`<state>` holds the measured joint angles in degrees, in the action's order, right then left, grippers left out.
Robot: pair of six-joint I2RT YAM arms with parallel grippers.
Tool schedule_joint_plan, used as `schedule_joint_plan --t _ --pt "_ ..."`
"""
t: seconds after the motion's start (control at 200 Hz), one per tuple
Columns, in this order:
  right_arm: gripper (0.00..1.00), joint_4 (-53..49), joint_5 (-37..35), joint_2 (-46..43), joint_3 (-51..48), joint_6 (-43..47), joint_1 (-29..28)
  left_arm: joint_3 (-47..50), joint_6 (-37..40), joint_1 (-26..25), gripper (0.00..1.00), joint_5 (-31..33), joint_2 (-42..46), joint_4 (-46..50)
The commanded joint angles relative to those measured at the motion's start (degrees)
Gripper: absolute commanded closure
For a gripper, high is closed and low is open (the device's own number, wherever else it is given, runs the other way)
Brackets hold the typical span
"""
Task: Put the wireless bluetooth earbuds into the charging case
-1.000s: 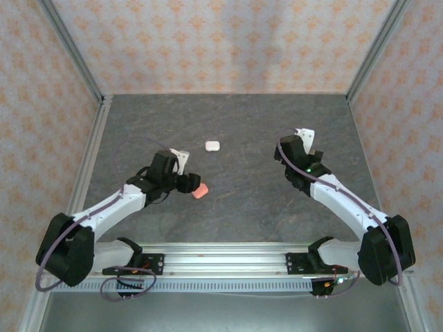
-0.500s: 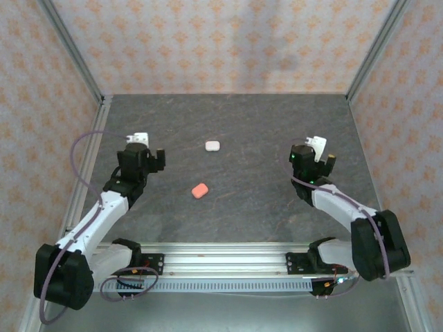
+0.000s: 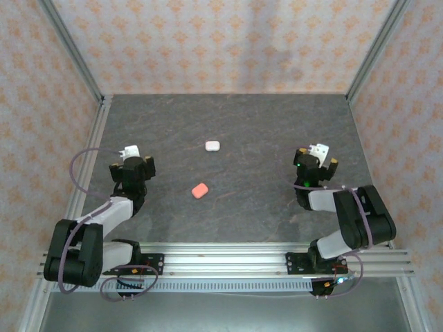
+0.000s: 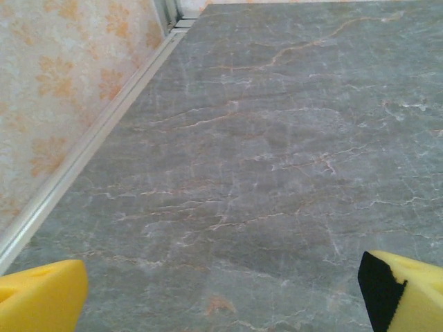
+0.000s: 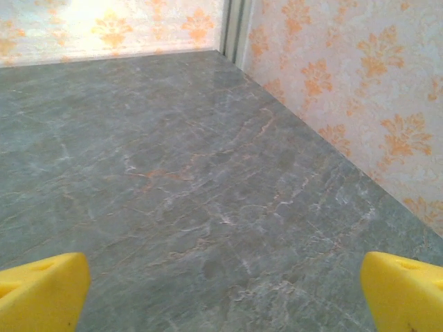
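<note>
Right, both arms sit tucked back toward their own sides of the grey stone-look table. The left claw hangs near the left edge. On its wrist camera the two yellow fingers stand at the far corners of the shot, spread wide, with bare tabletop between them. Over on the other side, the right claw hovers close to the right edge, and it's the same story there: yellow fingers wide apart, nothing pinched. Out in the middle, between the two arms, lie two small pebble-shaped cases. The white case is further back, and the pink-red case is nearer the arms and a touch to its left. They lie well apart from each other and from both claws. From above, both look closed. As for the earbuds, they are too small to pick out, and whether they sit inside the cases I cannot tell. Orange-and-cream patterned walls box the table in on three sides, and a metal rail runs along the near edge by the arm bases.
</note>
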<state>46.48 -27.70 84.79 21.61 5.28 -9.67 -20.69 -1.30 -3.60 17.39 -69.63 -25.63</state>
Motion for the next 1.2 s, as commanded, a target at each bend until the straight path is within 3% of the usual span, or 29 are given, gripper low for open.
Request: schedule_joint_plan --t 0.0,0.145,0.22,0.34,0.385,0.45,0.525,1.191 --pt "0.0 3.58 7.84 0.3 -0.26 -1.92 2.28 0.75 1.54 0.37 0.0 -3.79 -2.13 -11.24" --pt "0.0 3.72 12.85 1.49 -0.39 -3.23 4.47 0.19 1.74 0.36 0.0 -9.06 -6.23 -15.38" --pt "0.0 16.08 12.45 5.54 -3.77 -2.35 4.66 -0.61 2.67 0.34 0.0 -12.05 -9.72 -17.47" --pt "0.0 13.82 10.92 3.76 -4.52 -4.03 4.83 -2.94 4.34 0.35 0.0 -15.32 -15.72 -18.18" --pt "0.0 13.12 10.83 4.87 -3.17 -3.63 4.97 -2.97 3.26 0.64 0.0 -13.94 -15.84 -18.03" --pt "0.0 2.1 11.18 3.59 1.34 -4.6 5.04 -3.99 2.47 0.85 0.0 -12.96 -16.15 -16.37" --pt "0.0 7.13 12.23 4.6 -0.18 -4.61 5.93 -4.05 2.38 0.96 0.0 -12.94 -16.17 -16.2" --pt "0.0 5.81 12.85 4.1 0.06 -4.52 5.96 -3.96 2.42 0.97 0.0 -12.92 -16.22 -16.58"
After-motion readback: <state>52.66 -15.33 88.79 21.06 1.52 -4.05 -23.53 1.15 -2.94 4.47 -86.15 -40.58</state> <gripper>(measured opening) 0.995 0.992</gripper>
